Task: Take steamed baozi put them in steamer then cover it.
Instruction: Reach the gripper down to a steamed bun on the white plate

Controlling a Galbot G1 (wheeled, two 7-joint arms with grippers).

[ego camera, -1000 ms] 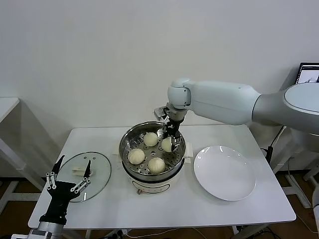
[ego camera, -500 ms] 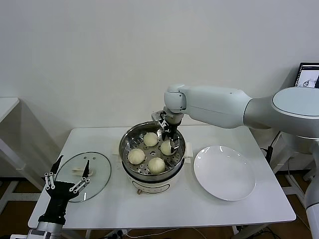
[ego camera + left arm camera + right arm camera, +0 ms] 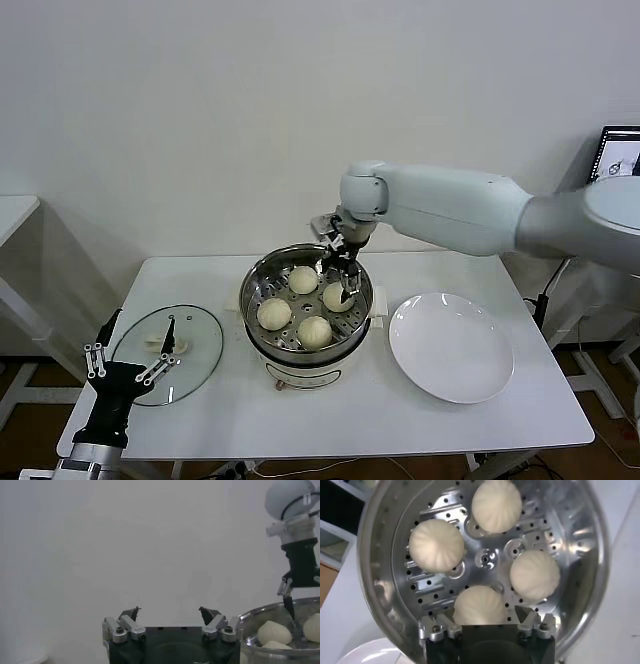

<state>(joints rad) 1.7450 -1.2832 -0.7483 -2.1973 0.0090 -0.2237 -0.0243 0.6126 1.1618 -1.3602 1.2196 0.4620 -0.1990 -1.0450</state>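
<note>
The steamer (image 3: 258, 292), a shiny steel basket on a white pot base, stands mid-table with several cream-white baozi on its perforated floor (image 3: 487, 557). My right gripper (image 3: 341, 279) hangs inside the basket at its far right. It is open, with its fingertips on either side of one baozi (image 3: 479, 606) that rests on the floor. Other baozi (image 3: 436, 545) lie farther in. The glass cover (image 3: 190, 350) with its cream handle (image 3: 155, 341) lies flat at the table's left. My left gripper (image 3: 138, 332) is open and empty over the cover's near edge.
An empty white plate (image 3: 450, 346) lies to the right of the steamer. The left wrist view shows the steamer's rim (image 3: 280, 617) and the right arm's gripper (image 3: 295, 587) beyond my open left gripper (image 3: 170, 611). A white wall stands behind the table.
My right gripper has opened and let go of the baozi, which now rests in the steamer. The left gripper has drifted a little toward the table's left edge.
</note>
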